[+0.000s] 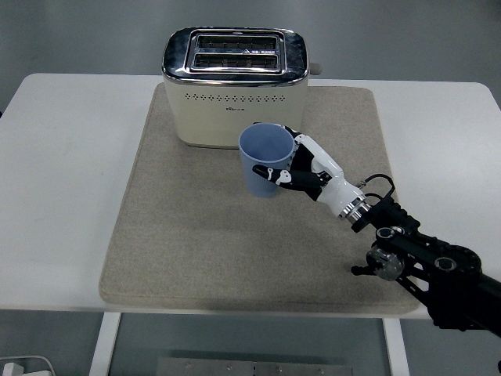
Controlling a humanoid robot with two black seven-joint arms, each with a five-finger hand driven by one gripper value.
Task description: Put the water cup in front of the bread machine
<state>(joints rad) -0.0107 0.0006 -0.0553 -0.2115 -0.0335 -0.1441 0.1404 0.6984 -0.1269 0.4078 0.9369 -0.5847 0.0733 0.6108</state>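
Note:
A cream and chrome bread machine (235, 88) stands at the back of a beige mat (196, 235). My right hand (301, 168) is shut on a blue water cup (264, 160). It holds the cup upright just in front of the bread machine's right half. I cannot tell whether the cup's base touches the mat. The right arm (415, 258) reaches in from the lower right. The left arm is out of view.
The white table (63, 180) runs wide on both sides of the mat. A lever knob (315, 68) sticks out of the bread machine's right side.

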